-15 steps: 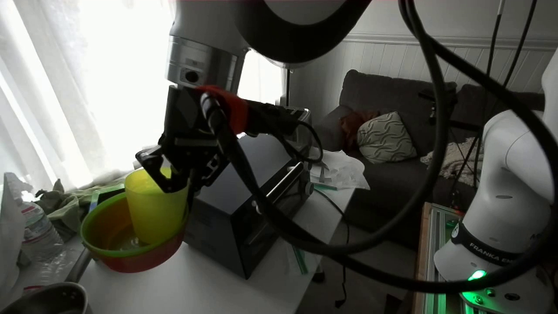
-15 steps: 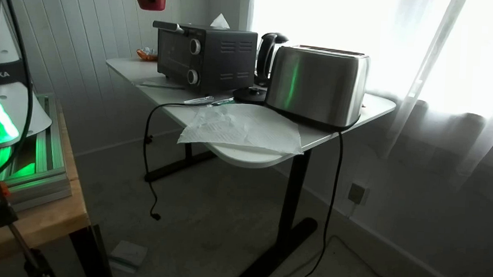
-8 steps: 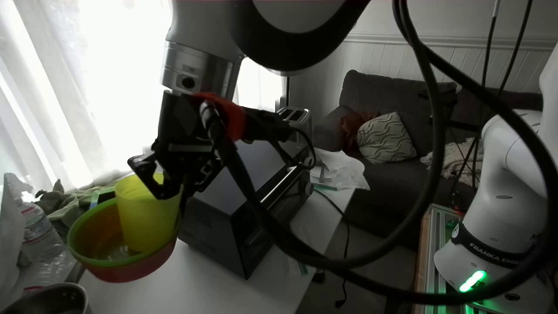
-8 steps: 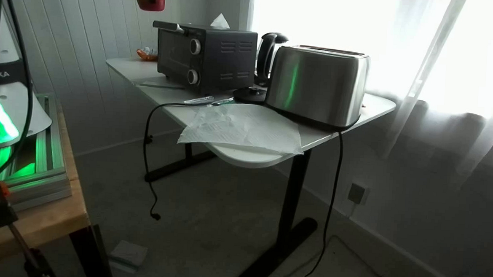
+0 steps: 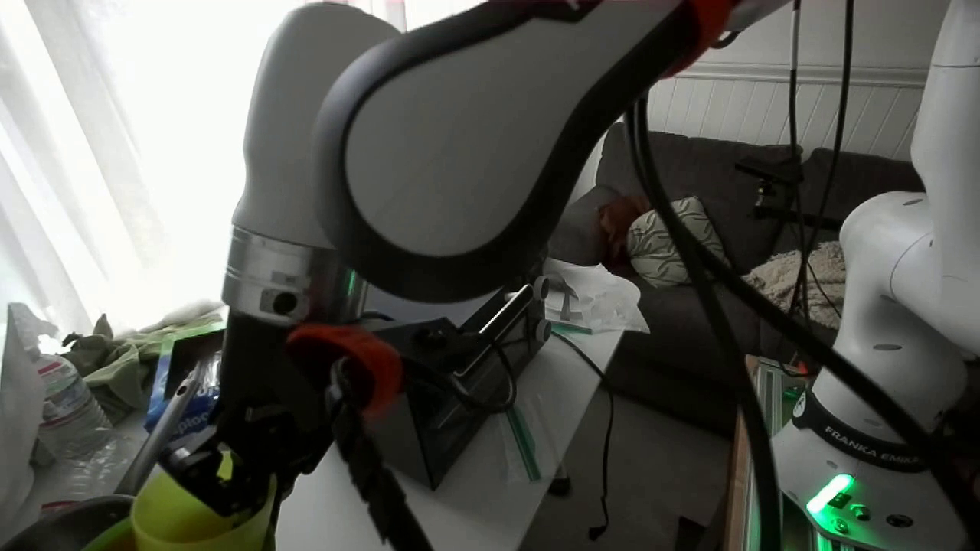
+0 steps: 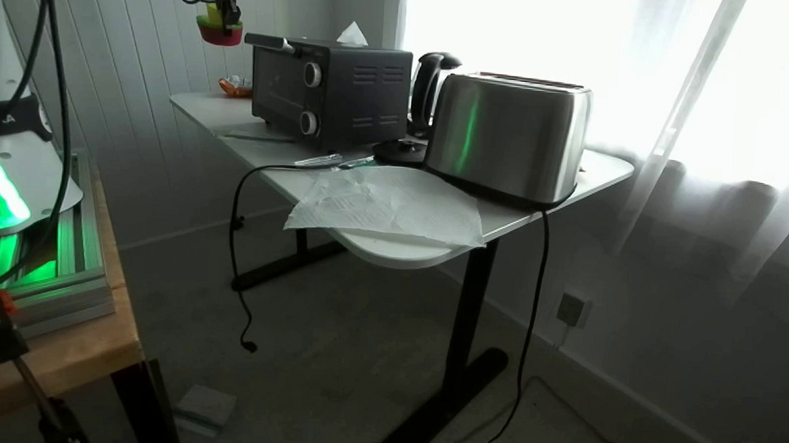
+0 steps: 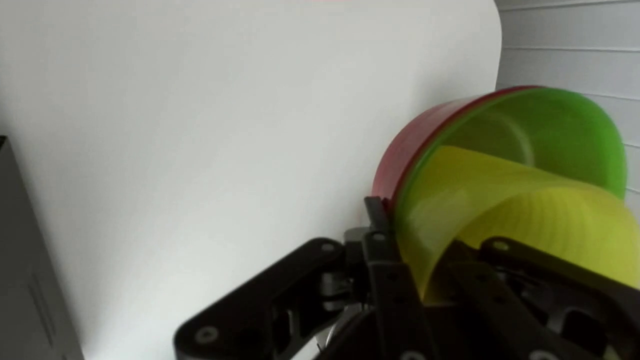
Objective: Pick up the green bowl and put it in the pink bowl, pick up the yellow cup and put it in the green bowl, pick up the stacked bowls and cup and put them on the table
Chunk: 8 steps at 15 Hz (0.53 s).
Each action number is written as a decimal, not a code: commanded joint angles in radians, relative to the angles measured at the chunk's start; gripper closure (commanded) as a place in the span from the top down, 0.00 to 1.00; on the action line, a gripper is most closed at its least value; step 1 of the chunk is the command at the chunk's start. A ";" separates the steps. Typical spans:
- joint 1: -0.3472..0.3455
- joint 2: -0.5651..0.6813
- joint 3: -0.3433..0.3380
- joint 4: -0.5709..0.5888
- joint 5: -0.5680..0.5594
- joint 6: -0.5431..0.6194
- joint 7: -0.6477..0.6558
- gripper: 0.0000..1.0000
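The yellow cup (image 7: 560, 225) sits inside the green bowl (image 7: 585, 130), which is nested in the pink bowl (image 7: 400, 155). My gripper (image 7: 415, 235) is shut on the walls of this stack, with one finger inside the cup and the other outside the pink bowl. The inner fingertip is partly hidden by the cup. In an exterior view the gripper (image 6: 230, 14) holds the stack in the air above table height. In an exterior view the cup (image 5: 172, 520) shows at the bottom edge; the pink bowl is out of that view. The white table (image 7: 200, 100) lies below.
A black toaster oven (image 6: 368, 78) and a steel toaster (image 6: 507, 133) stand on the table. A pot (image 5: 61, 516) with a long handle, a water bottle (image 5: 73, 413) and a blue box (image 5: 180, 417) lie near the window side. White paper (image 6: 388, 204) lies at a table end.
The arm has lowered with the stack still in the gripper. The stack has moved down in both exterior views and slightly to the left.
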 commanded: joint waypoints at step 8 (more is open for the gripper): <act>0.146 0.192 -0.129 0.088 -0.173 0.057 0.218 0.04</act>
